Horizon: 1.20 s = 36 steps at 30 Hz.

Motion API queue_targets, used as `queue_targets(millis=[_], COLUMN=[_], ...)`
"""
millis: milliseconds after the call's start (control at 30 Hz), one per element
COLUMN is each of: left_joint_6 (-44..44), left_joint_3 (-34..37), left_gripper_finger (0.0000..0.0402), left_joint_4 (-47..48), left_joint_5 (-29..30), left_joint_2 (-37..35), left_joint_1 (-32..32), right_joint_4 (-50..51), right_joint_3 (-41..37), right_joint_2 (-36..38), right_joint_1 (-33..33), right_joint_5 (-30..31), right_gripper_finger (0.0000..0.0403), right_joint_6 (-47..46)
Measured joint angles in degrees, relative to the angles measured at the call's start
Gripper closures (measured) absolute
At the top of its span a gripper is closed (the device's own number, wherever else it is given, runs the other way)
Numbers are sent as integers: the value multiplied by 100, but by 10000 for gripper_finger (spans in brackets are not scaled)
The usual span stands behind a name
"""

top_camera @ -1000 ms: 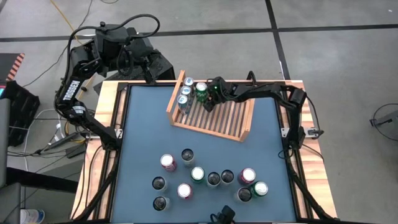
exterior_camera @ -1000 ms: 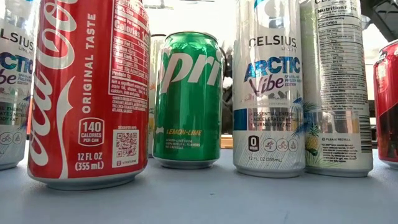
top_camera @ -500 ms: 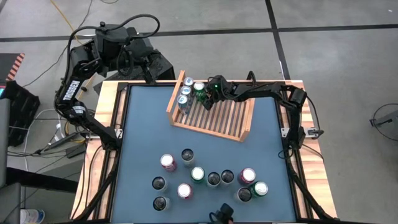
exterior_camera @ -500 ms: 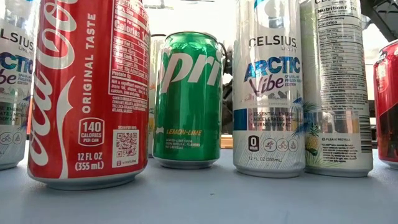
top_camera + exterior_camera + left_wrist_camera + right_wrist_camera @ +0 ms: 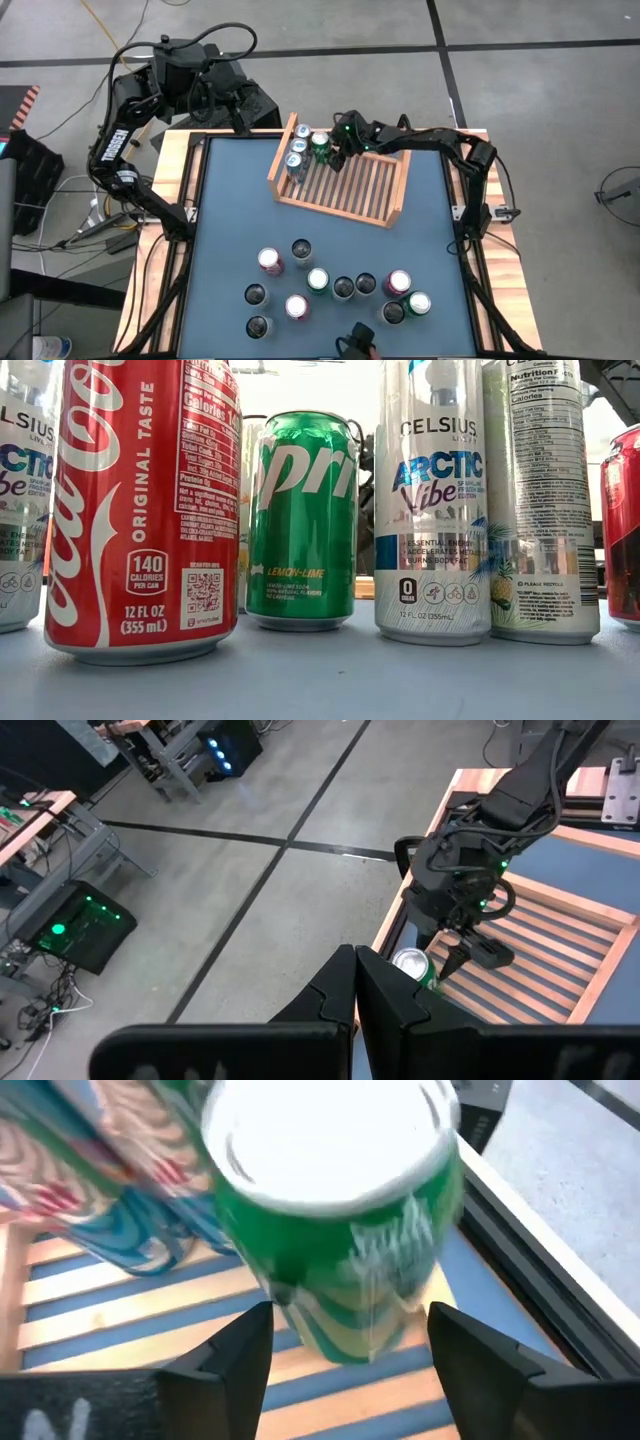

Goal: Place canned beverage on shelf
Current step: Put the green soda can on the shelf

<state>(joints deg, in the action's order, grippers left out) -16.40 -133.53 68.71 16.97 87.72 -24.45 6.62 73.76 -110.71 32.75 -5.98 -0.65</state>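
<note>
The shelf (image 5: 352, 188) lies at the far middle of the table. Three tall cans (image 5: 298, 147) stand in a row along its left side board. Next to them a green canned beverage (image 5: 320, 141) stands upright on the slats (image 5: 330, 1230). My right gripper (image 5: 336, 158) is open just right of it, one fingertip on either side of the can's lower part (image 5: 350, 1335), and I see no touch. My left gripper (image 5: 356, 970) is shut on nothing, raised beyond the table's far left corner (image 5: 238, 118).
Several loose cans (image 5: 330, 285) stand on the blue table top near its near edge. The low view shows them close up: a red cola can (image 5: 140, 510), a green can (image 5: 302, 520) and tall white cans (image 5: 432, 500). Most of the shelf's slats are bare.
My right gripper has risen a little and shifted slightly toward the table's far edge, staying beside the green can. The can stands upright on the slats, close to the row of tall cans.
</note>
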Motion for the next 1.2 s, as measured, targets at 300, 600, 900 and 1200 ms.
queue_targets(millis=[300, 600, 900, 1200], left_joint_6=[66, 120, 122, 121], left_joint_3=[0, 0, 0, 0], left_gripper_finger=[386, 385, 386, 386], left_joint_4=[147, 142, 136, 173], left_joint_5=[-6, -9, -9, -9], left_joint_2=[0, 0, 0, 0], left_joint_1=[-2, 0, -2, -1], right_joint_4=[49, -157, -496, -570], right_joint_3=[214, 216, 216, 216], right_joint_2=[2, -96, -114, -112], right_joint_1=[-44, -50, -76, -88], right_joint_5=[-19, -21, 133, 228], right_gripper_finger=[105, 75, 79, 112], right_joint_6=[310, 389, 497, 399])
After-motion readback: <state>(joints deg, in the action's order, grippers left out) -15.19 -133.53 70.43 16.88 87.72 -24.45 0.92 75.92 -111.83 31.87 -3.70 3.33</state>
